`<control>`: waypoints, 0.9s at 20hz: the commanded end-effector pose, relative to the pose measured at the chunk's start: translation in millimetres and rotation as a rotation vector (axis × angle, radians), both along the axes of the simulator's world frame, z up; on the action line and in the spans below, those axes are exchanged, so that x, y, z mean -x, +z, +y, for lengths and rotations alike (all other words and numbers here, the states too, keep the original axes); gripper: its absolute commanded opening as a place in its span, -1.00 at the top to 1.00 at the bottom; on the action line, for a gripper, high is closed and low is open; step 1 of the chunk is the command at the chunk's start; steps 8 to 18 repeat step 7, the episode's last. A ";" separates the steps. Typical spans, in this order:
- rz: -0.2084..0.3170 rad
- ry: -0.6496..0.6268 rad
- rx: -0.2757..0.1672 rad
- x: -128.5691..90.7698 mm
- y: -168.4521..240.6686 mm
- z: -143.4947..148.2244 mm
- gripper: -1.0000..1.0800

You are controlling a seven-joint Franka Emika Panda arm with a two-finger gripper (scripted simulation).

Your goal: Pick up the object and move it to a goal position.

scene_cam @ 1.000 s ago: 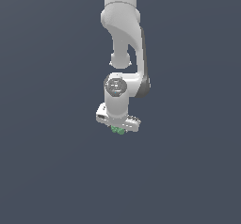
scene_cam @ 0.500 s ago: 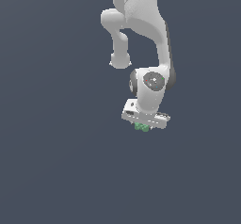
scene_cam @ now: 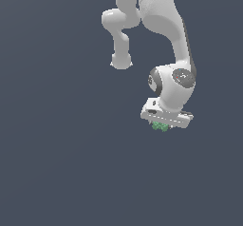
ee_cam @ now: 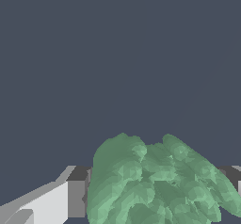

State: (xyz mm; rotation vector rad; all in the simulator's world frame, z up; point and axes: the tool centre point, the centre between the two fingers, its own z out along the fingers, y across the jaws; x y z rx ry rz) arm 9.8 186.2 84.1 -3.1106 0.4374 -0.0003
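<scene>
- gripper [scene_cam: 161, 125] clamped on the green lump [scene_cam: 160, 126]; wrist view shows lump [ee_cam: 155, 183] wedged between both fingers [ee_cam: 56, 202]
- lump sits under white arm [scene_cam: 163, 25], exterior view's right of centre; plain dark backdrop

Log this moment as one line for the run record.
arm: carrying | gripper: shut on green lump | lump: held between the fingers, off the ground | goal: not visible
</scene>
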 end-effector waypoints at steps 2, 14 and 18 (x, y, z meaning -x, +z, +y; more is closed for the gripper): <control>0.000 -0.002 0.001 -0.8 2.0 10.3 1.00; 0.000 -0.002 0.001 -2.0 1.7 9.1 1.00; 0.000 -0.002 0.001 -2.0 1.7 9.1 1.00</control>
